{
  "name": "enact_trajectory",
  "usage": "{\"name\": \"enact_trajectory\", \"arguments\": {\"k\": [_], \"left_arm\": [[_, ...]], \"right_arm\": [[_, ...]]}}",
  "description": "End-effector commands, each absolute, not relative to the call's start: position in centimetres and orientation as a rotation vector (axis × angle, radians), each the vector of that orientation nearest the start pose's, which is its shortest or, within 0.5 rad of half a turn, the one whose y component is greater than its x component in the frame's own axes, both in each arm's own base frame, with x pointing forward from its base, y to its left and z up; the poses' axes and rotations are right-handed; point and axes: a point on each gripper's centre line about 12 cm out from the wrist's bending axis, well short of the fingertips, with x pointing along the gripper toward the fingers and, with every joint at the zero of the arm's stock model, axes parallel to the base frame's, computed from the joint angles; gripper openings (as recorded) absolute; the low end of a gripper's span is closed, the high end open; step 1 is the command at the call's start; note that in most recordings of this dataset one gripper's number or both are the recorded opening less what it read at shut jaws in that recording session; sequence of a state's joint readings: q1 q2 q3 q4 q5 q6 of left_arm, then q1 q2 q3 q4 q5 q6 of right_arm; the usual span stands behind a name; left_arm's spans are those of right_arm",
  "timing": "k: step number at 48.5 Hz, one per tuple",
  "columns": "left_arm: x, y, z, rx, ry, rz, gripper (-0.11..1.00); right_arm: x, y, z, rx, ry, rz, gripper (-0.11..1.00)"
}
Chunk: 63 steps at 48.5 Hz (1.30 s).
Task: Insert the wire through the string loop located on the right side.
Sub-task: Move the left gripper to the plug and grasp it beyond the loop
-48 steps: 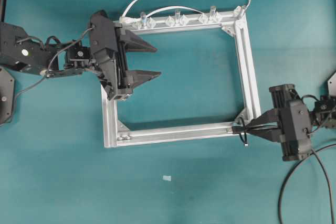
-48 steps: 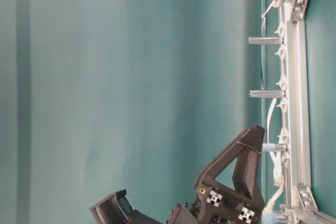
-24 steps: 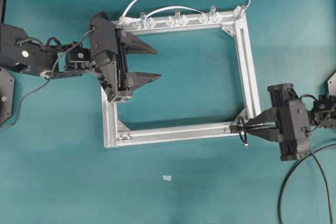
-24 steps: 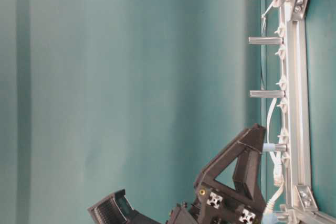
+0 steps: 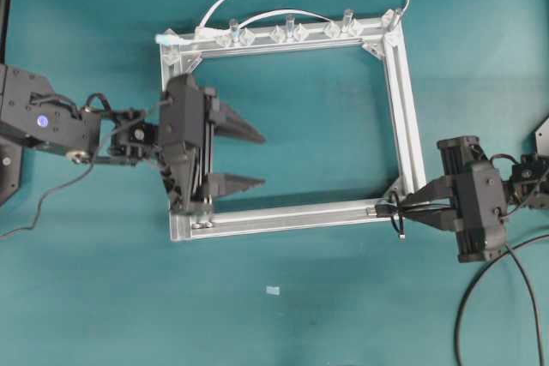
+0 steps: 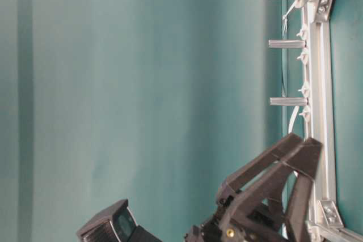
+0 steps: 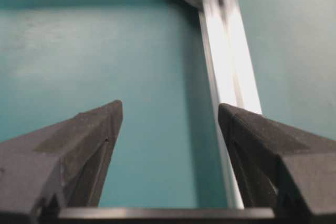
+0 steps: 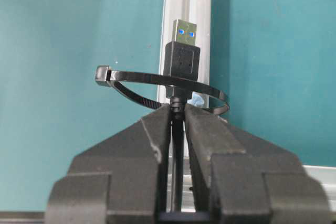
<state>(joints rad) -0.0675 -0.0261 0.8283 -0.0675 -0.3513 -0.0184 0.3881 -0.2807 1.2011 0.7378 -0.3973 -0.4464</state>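
The right gripper [image 8: 178,116] is clamped on the wire [image 8: 182,64], whose plug protrudes through the string loop [image 8: 157,85] at the frame's [image 5: 403,109] lower-right corner, while the left gripper [image 5: 249,159] hovers with jaws spread wide over the frame's left rail.

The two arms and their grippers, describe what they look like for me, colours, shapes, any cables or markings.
Both are matte black. The left gripper has two long, wedge-shaped fingers tapering to points, and thin black cables loop along its arm, which bears a small blue dot. The right gripper sits on a boxy black housing, with black cables trailing behind it. Its fingers look blocky up close.
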Motion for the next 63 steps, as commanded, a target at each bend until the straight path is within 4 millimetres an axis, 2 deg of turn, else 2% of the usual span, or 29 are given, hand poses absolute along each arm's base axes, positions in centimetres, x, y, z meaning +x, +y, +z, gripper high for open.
{"name": "enact_trajectory", "arguments": {"k": [1,21,28,63], "left_arm": [[37.2,-3.2,17.7,-0.089,0.424,-0.047,0.75],[37.1,-4.8,17.7,-0.229,0.441,-0.056,0.75],[37.8,-5.0,17.6,-0.240,0.446,-0.053,0.75],[47.0,-5.8,15.7,-0.245,0.420,-0.048,0.75]], "right_arm": [[24.7,6.6,13.3,0.049,0.568,0.044,0.11],[24.7,6.7,13.3,0.049,0.569,0.046,0.11],[24.7,6.6,13.3,0.051,0.570,0.043,0.11],[24.7,6.5,13.4,0.044,0.554,0.034,0.11]]}}
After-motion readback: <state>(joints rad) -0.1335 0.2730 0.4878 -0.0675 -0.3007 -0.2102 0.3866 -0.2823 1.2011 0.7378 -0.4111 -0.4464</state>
